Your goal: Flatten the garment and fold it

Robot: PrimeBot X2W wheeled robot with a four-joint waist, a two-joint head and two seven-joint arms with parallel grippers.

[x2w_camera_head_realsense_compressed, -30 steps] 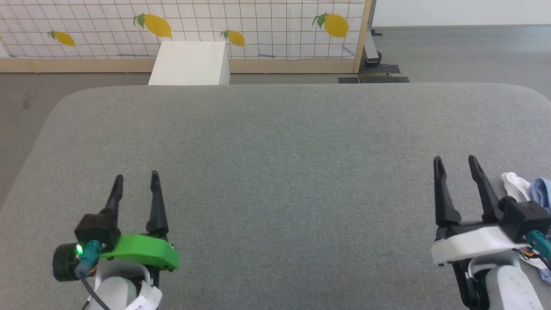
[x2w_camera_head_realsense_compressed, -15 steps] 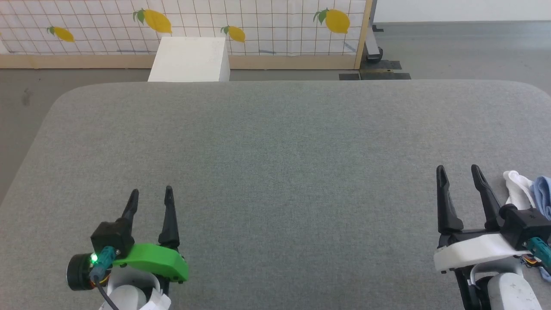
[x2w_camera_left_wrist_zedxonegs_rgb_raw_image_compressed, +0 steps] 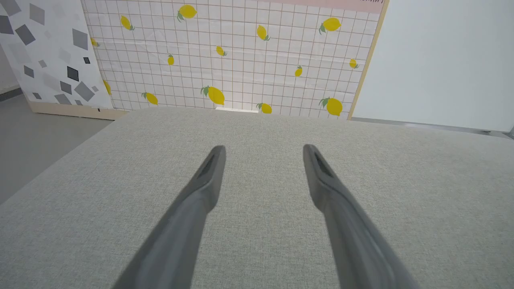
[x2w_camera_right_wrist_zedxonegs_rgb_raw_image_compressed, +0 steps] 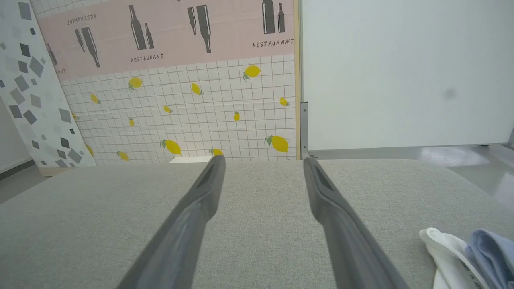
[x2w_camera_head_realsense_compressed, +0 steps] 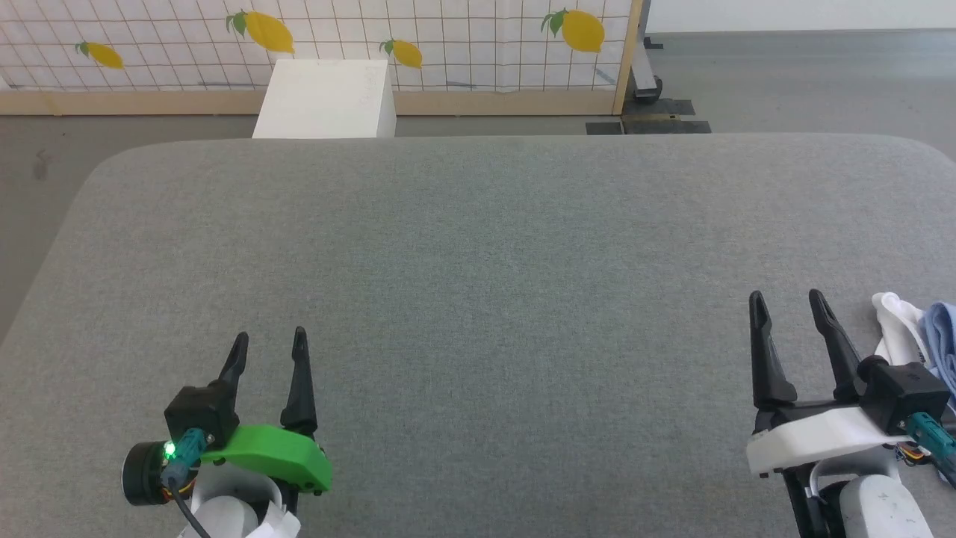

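Note:
The garment (x2w_camera_head_realsense_compressed: 926, 332) lies bunched at the right edge of the grey padded table (x2w_camera_head_realsense_compressed: 485, 261), a white collar part and light blue cloth showing, most of it cut off by the frame. In the right wrist view the garment (x2w_camera_right_wrist_zedxonegs_rgb_raw_image_compressed: 466, 257) sits at the lower right, beside the fingers. My right gripper (x2w_camera_head_realsense_compressed: 784, 299) is open just left of it, not touching, with nothing between its fingers. My left gripper (x2w_camera_head_realsense_compressed: 270, 336) is open at the lower left over bare table, also holding nothing. Both grippers (x2w_camera_left_wrist_zedxonegs_rgb_raw_image_compressed: 263, 148) (x2w_camera_right_wrist_zedxonegs_rgb_raw_image_compressed: 263, 158) point toward the far edge.
A white box (x2w_camera_head_realsense_compressed: 325, 97) stands on the floor behind the table's far edge. A lemon-print panel (x2w_camera_head_realsense_compressed: 336, 37) on a wooden frame runs along the back. Grey floor (x2w_camera_head_realsense_compressed: 784, 82) lies beyond the table at right. The table's corners are rounded.
The head view has shifted slightly. The left gripper has drawn back toward the near edge and a little right. The right gripper has also drawn back slightly. Both stay open.

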